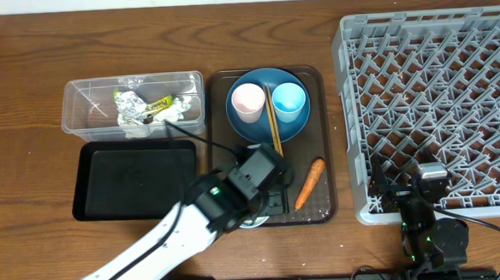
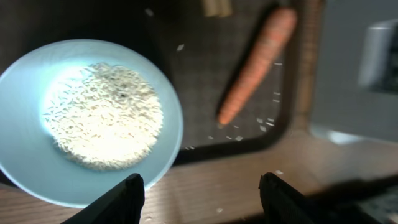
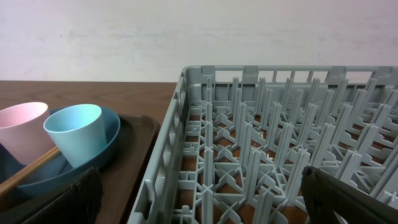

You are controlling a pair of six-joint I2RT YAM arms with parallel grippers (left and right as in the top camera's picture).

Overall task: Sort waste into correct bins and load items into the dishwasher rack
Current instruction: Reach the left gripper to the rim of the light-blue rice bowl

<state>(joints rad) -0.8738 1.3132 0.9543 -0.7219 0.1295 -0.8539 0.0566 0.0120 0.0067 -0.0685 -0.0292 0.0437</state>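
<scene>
Brown wooden table [image 1: 25,100] fills the overhead view, with a pale wall behind it in the right wrist view.

At the far left stands the clear bin [image 1: 76,102]. It holds the crumpled silver foil wrapper [image 1: 130,103], a small yellow-green packet [image 1: 160,103] and some pale crumpled waste that I cannot separate well. Just in front of it lies the black bin [image 1: 136,178], shallow and with nothing visible inside.

The white left arm [image 1: 153,248] reaches across the corner of the black bin to the near part of the brown tray [image 1: 323,136], and it hides most of the bowl from above. In the left wrist view the left gripper [image 2: 202,186] has its jaws apart with nothing between them. The pale blue bowl [image 2: 25,162] is just beside its left finger and carries a flat heap of white rice [image 2: 102,115].

The carrot [image 2: 255,65] lies on the tray, to the right of the bowl. It is orange, thin and set at a slant. A few loose grains [image 2: 264,124] are scattered near its tip.

At the far side of the tray sits the blue plate [image 1: 249,127], with the pink cup [image 1: 248,100] and the light blue cup [image 1: 289,99] standing upright on it. The chopsticks [image 1: 274,122] lie between the cups.

At the right is the grey rack [image 1: 436,87], full of upright pegs and with no dishes seen in it. The right gripper [image 3: 199,205] is at the rack's near left corner. Its jaws are spread wide and hold nothing.
</scene>
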